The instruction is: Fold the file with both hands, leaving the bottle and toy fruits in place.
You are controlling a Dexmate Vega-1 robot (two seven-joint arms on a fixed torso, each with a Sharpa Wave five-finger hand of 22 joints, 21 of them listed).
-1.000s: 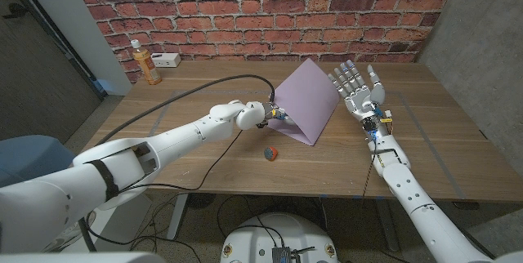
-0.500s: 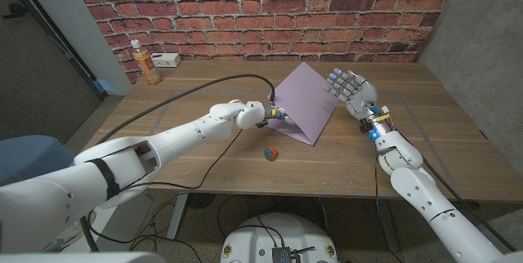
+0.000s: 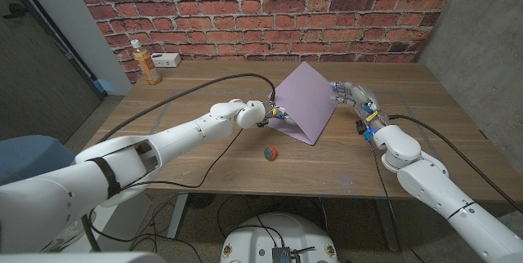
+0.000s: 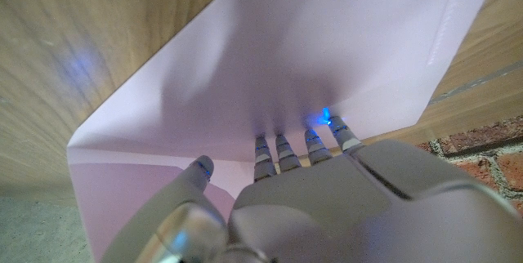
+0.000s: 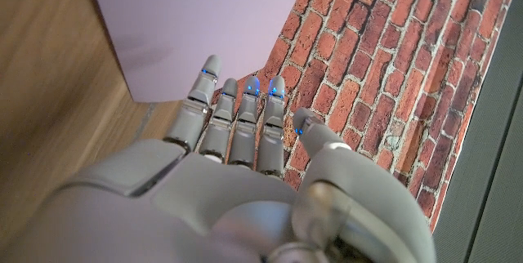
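A lilac file (image 3: 301,104) stands half raised like a tent at the middle of the wooden table (image 3: 196,91). My left hand (image 3: 263,115) reaches under the raised leaf from the file's left side. In the left wrist view its straight fingertips (image 4: 282,144) touch the underside of that leaf (image 4: 286,59), gripping nothing. My right hand (image 3: 353,96) hovers at the leaf's right edge, fingers stretched out toward it; in the right wrist view the fingertips (image 5: 211,69) reach the file's edge (image 5: 196,18). A small red toy fruit (image 3: 270,153) lies in front of the file.
An orange bottle (image 3: 145,63) and a white box (image 3: 169,59) stand at the table's back left, by the brick wall. A black cable (image 3: 188,93) runs along my left arm over the table. Bare wood lies to the right of my right arm.
My right hand has tipped from upright with spread fingers to fingers pointing left, and has moved left to the file's raised edge. The left hand and the file have stayed put.
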